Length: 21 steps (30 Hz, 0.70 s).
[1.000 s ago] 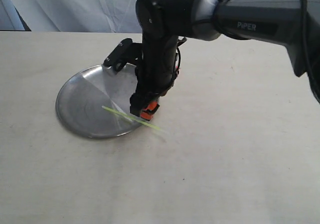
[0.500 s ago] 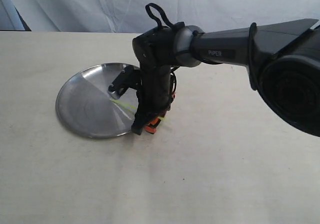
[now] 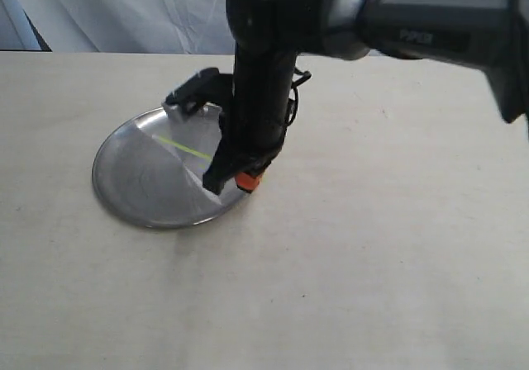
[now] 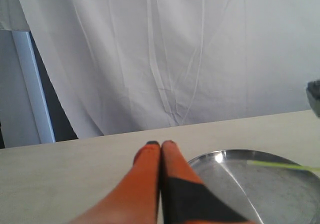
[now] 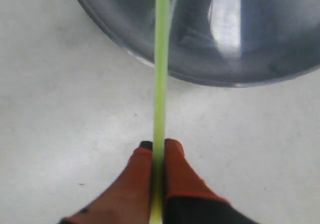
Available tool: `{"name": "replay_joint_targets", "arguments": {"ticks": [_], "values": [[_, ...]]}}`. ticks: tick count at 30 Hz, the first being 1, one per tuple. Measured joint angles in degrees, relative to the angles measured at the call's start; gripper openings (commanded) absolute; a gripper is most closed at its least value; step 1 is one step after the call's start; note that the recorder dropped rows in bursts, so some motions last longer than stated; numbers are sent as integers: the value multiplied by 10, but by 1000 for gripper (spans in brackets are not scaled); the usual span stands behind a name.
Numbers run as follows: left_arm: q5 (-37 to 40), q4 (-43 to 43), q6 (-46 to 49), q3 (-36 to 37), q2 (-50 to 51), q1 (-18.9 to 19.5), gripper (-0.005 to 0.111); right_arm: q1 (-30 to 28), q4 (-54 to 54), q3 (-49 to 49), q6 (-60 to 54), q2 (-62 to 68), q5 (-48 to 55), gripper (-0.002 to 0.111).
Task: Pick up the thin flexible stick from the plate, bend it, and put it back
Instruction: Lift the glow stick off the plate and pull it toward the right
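A pale counter (image 3: 372, 263) carries a round silver plate (image 3: 132, 180) left of its middle. The right arm reaches down steeply to the plate's rim on the side nearest the counter's middle.

Its right hand (image 3: 240, 180) is closed, with the orange fingers pinching the thin flexible stick (image 3: 183, 148) close to one end. The right wrist view shows the yellow-green rod running straight out from the fingertips, across the rim and over the plate. It is unclear whether the far end touches the metal.

Holding it near one end probably leaves most of its length free, so the other hand could take the far end and bend it.

The left hand (image 4: 161, 144) is closed on nothing. It is held still well above the counter just beside the plate and points towards the far edge.
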Motion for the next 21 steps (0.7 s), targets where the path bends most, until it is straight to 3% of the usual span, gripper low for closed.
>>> {"name": "replay_joint_targets", "arguments": {"ticks": [5,10,15,19,20,21], "values": [[0,0,0,0,0,0,0,0,92,0,12,-94,7,-1],[0,0,0,0,0,0,0,22,118,10,14,-181,16,-1],[-5,-7,-4,0,0,0,0,47,141,146,33,-265,-40,-1],[-30,-205,-52,0,0,0,0,69,200,282,38,-319,-142,-1],[-38,-335,-60,0,0,0,0,76,222,328,41,-343,-182,-1],[-49,-391,-63,0,0,0,0,79,231,353,45,-359,-204,-1]]}}
